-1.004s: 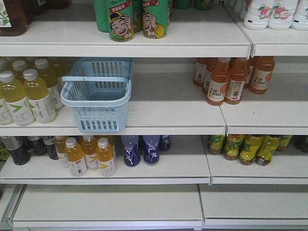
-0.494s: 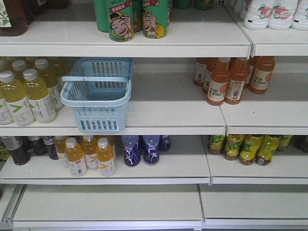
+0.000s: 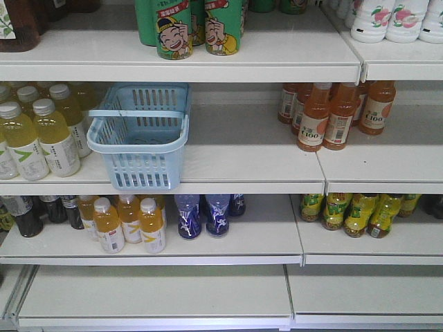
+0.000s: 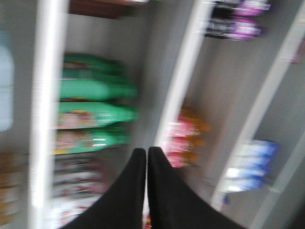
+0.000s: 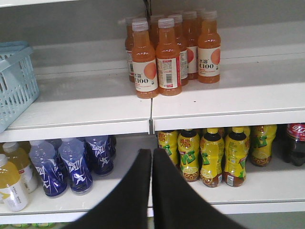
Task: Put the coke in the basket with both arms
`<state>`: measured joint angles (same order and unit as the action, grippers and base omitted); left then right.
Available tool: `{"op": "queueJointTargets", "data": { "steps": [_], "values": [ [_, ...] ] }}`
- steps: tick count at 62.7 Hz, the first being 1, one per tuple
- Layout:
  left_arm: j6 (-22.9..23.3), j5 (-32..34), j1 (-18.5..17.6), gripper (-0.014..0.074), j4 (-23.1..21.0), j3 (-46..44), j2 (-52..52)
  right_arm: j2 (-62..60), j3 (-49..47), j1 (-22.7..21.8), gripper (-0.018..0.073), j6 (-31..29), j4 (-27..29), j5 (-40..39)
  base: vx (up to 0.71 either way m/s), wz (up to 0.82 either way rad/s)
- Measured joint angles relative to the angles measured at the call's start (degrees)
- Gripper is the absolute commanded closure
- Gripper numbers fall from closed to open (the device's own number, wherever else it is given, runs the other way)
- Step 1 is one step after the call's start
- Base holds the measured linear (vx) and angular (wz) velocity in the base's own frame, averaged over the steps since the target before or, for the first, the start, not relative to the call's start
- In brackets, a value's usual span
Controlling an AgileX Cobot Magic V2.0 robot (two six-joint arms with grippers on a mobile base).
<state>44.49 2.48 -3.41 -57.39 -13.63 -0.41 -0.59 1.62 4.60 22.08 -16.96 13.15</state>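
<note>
Basket (image 3: 142,166): pale blue, slotted walls, one handle across the opening, bare slotted bottom showing. It stands on the middle shelf (image 3: 249,162), just beside yellow drink bottles (image 3: 41,138). Coke bottle (image 5: 294,143): lower shelf, right edge of view. Left gripper (image 4: 146,151) and right gripper (image 5: 152,153): fingers pressed together.

Even, soft lighting; front and right wrist views are sharp, left wrist view heavily motion-blurred.

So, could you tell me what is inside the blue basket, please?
Nothing visible inside the basket, only its slotted floor. The near wall hides the floor's front strip.
</note>
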Motion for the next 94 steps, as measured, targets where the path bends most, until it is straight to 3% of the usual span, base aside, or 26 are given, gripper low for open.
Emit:
{"op": "queueJointTargets", "data": {
  "steps": [4,12,25,44,59,67,82,94],
  "values": [
    [-2.42,1.76,0.0,0.0603,2.07,-6.18,0.0,0.0,0.0,0.0,0.0564,0.0,0.0,0.0,0.0,0.0],
    [-8.73,5.57,0.0,0.0603,10.64,-17.3,2.34,0.0,0.0,0.0,0.0564,0.0,-0.06,0.0,0.0,0.0],
    [-10.5,6.02,0.0,0.0604,23.97,-25.65,15.5,0.0,0.0,0.0,0.0564,0.0,-0.06,0.0,0.0,0.0],
    [-10.45,1.33,-1.27,0.0604,26.6,-25.6,39.63,0.0,0.0,0.0,0.0564,0.0,-0.06,0.0,0.0,0.0],
    [-10.45,0.91,-3.73,0.0604,32.85,-25.6,53.02,0.0,0.0,0.0,0.0564,0.0,-0.06,0.06,0.0,0.0],
    [-10.45,3.62,-3.92,0.0604,35.69,-25.6,59.78,0.0,0.0,0.0,0.0564,0.0,-0.06,0.11,0.0,0.0],
    [-10.45,9.17,-3.92,0.0601,36.34,-25.6,67.66,0.0,0.0,0.0,0.0564,0.0,-0.06,0.11,0.0,0.0],
    [-10.45,9.95,-3.92,0.0531,36.38,-25.6,72.42,0.0,0.0,0.0,0.0564,0.0,-0.06,0.11,0.0,0.0]
  ]
}}
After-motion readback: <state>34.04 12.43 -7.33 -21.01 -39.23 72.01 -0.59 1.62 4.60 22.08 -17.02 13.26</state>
